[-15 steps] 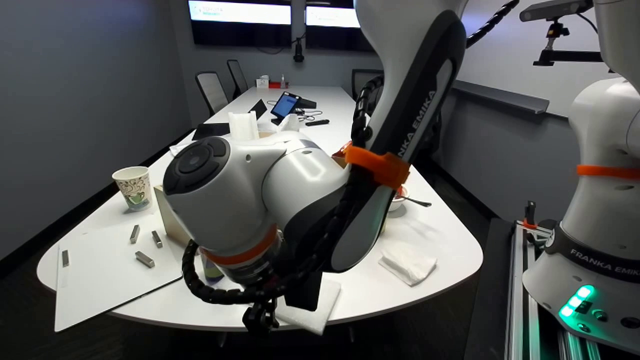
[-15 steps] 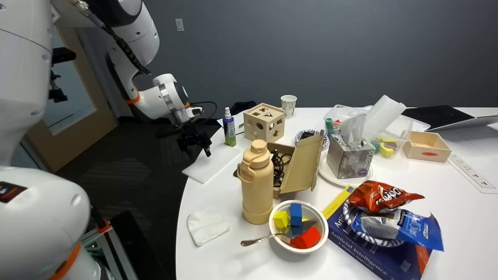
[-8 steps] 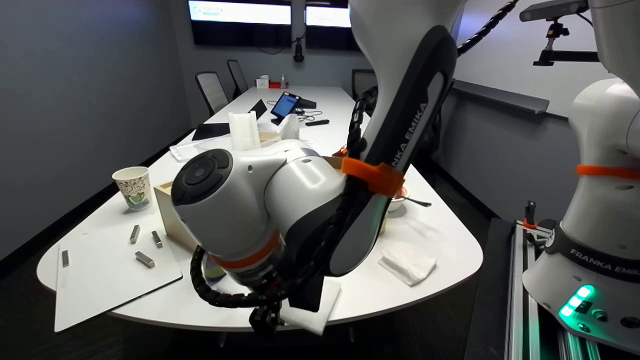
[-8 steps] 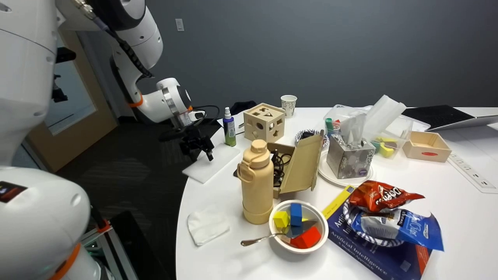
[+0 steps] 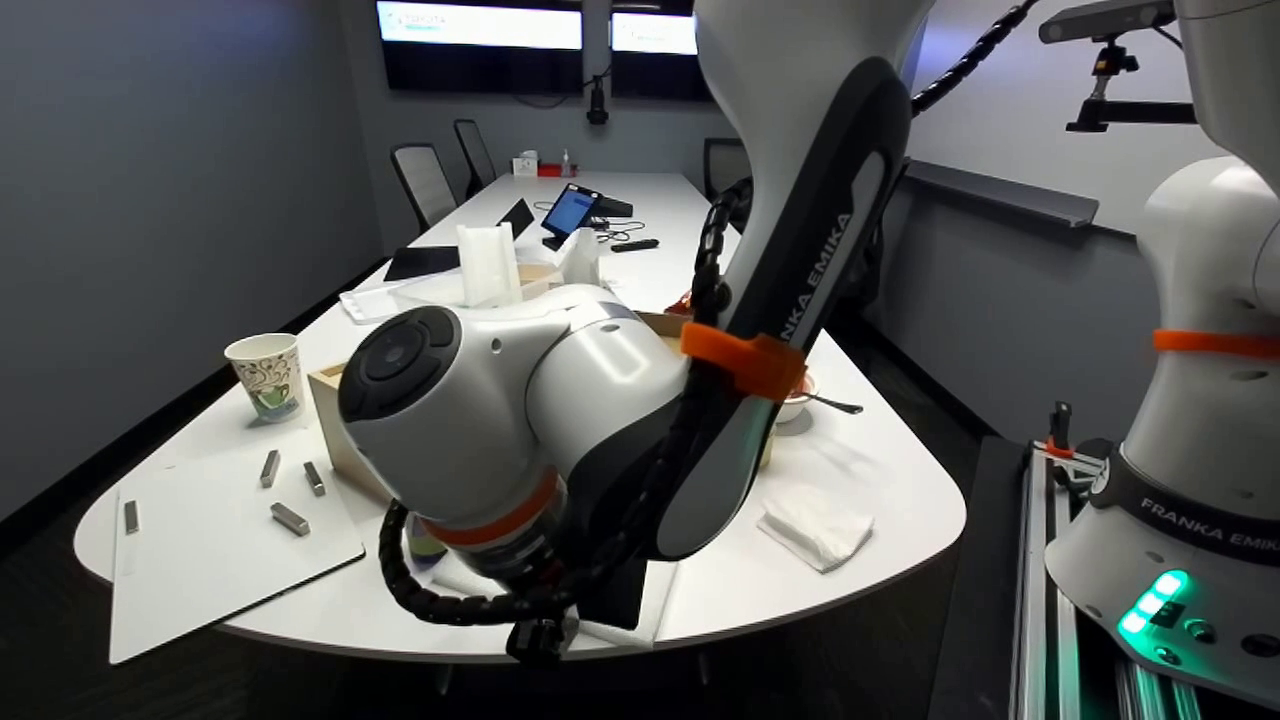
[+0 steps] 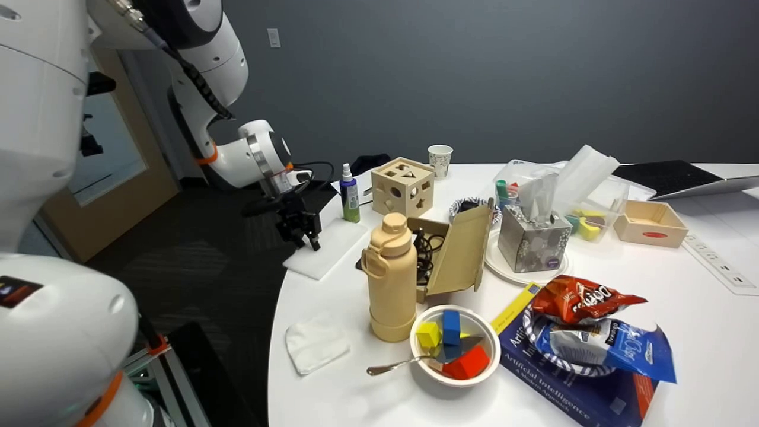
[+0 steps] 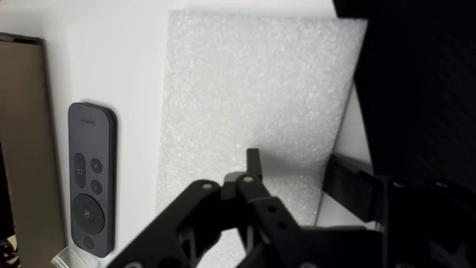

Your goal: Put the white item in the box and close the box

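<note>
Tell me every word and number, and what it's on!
"TOYOTA" on the wall screen.
"NKA EMIKA", start hidden, on the arm.
"FRANKA EMIK", cut off, on the base.
"Artificial Intelligence" on the blue book.
"A Modern Approach" there too.
"Doritos", upside down, on the red bag.
"1" on the remote.
"2" there too.
Too small or unclear: remote's brand, spray bottle, tissue box, blue bag, wooden tray.

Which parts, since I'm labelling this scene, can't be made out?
White pad, wrist view: lower part partly covered by the end effector.
Box, in an exterior view: partly behind the tan bottle; wrist view: cut off by the left edge.
Spray bottle, in an exterior view: label print too small.
Clear plastic piece, wrist view: cut off by the bottom edge.
</note>
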Robot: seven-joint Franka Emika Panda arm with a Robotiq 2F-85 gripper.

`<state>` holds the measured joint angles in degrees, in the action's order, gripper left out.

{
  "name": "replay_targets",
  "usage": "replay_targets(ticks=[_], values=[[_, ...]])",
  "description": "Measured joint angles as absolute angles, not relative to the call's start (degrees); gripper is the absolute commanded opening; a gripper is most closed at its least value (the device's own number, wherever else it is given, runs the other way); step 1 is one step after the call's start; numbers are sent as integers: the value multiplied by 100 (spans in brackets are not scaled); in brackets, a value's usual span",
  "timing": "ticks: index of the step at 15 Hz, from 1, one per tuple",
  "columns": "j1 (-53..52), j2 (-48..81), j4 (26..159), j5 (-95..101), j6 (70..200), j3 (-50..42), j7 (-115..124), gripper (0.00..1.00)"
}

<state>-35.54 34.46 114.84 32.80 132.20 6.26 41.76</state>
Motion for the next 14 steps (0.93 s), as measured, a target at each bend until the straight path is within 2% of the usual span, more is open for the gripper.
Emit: replay_targets(ticks=[3, 11, 12, 13, 14], values=[[-3557, 3445, 11433, 3281, 13100, 599, 4176, 0], [-3556, 3338, 11411, 3269, 12883, 558, 4309, 1], [-3556, 3267, 11442, 3269, 12817, 559, 4366, 7], [-3556, 3177, 11486, 3264, 12759, 561, 4401, 32], [-3555, 3077, 11541, 3249, 12727, 566, 4414, 33]])
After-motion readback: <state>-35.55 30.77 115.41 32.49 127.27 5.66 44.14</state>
